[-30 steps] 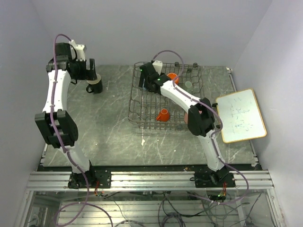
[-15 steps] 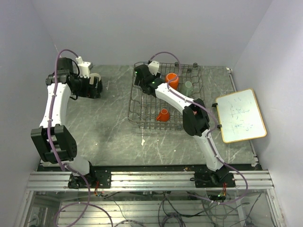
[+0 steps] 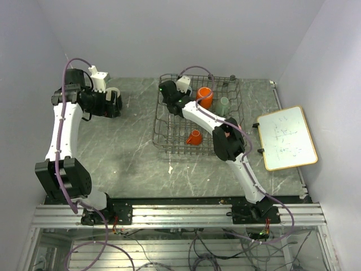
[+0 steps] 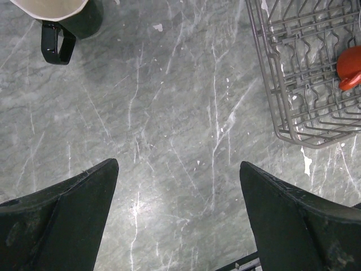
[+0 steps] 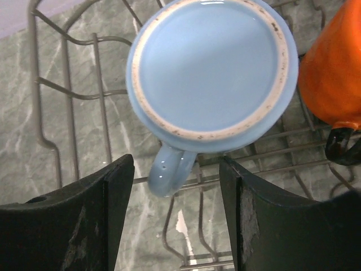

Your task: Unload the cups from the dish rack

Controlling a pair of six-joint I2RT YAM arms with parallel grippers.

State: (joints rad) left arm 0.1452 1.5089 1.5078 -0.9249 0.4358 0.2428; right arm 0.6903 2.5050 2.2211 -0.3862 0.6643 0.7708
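Note:
The grey wire dish rack [image 3: 163,141] stands mid-table. My right gripper [image 3: 169,95] is open over its far left corner. In the right wrist view the light blue mug [image 5: 211,68] stands upside down in the rack [image 5: 67,101], its handle between my open fingers [image 5: 176,161], untouched. The orange mug [image 3: 205,96] [image 5: 333,73], pale green cup [image 3: 224,102] and tiny orange cup [image 3: 194,137] [image 4: 350,68] are in the rack [image 4: 282,107]. The black mug [image 3: 115,91] [image 4: 67,22] stands on the table far left. My left gripper [image 3: 113,105] [image 4: 177,166] is open and empty above the table beside it. Pink tumbler and clear glass are out of view.
A white board with a wooden frame [image 3: 286,138] lies at the table's right edge. A small white mark [image 3: 170,167] is on the grey marble table [image 3: 124,152] just in front of the rack. Walls close in the back and both sides.
My left gripper moved a short way above the table beside the black mug and stands open. My right gripper stayed at the rack's far corner over the light blue mug.

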